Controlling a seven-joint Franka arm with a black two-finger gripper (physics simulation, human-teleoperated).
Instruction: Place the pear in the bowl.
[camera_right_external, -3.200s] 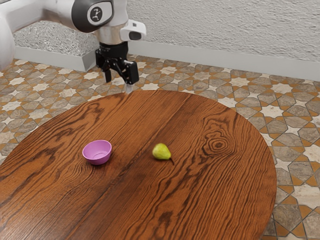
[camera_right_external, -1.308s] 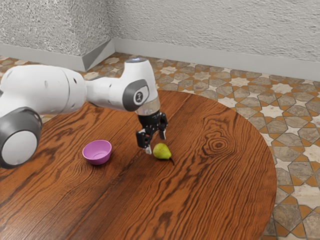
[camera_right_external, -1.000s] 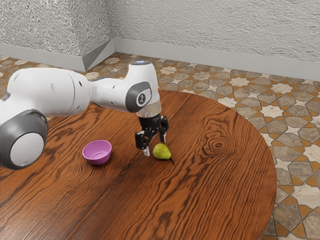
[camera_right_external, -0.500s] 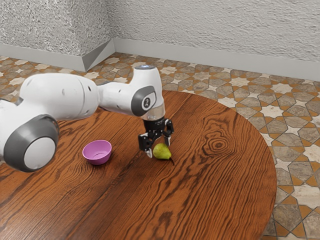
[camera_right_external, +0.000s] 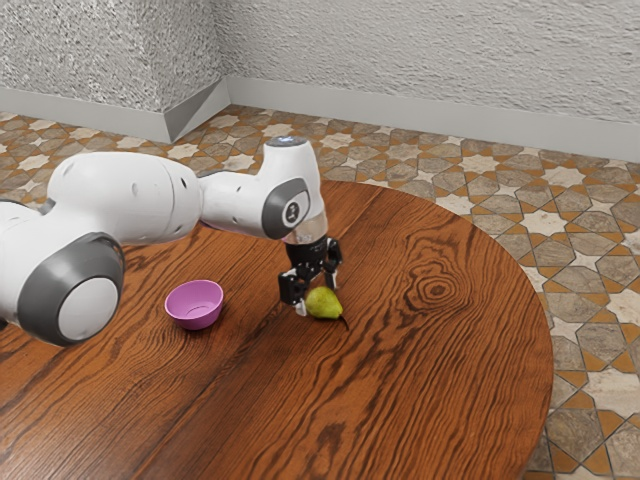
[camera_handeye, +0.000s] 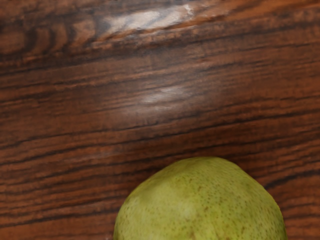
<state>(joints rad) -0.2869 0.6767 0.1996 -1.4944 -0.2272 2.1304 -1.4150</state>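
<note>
In the exterior view, the black gripper (camera_right_external: 318, 296) is low over the table at the green pear (camera_right_external: 323, 303), pointing down. Whether it has hold of the pear cannot be made out. The pear lies on its side on the wood, its stem toward the exterior view's lower right. Close under my hand, the rounded pear (camera_handeye: 200, 205) shows in the wrist view, its lower part cut off by the edge. A pink-purple bowl (camera_right_external: 195, 304) stands upright on the table toward the exterior view's left, with nothing inside.
The round brown wooden table (camera_right_external: 400, 390) carries the bowl and the pear. Its curved edge runs along the exterior view's right. The white arm (camera_right_external: 120, 200) reaches in from the left, above the table behind the bowl. A patterned tile floor (camera_right_external: 580, 250) and a pale wall (camera_right_external: 430, 50) lie beyond.
From its place high beyond the table's far edge, my hand has come across and down to the pear. Over the last half second it has moved only slightly. Pear and bowl have stayed put.
</note>
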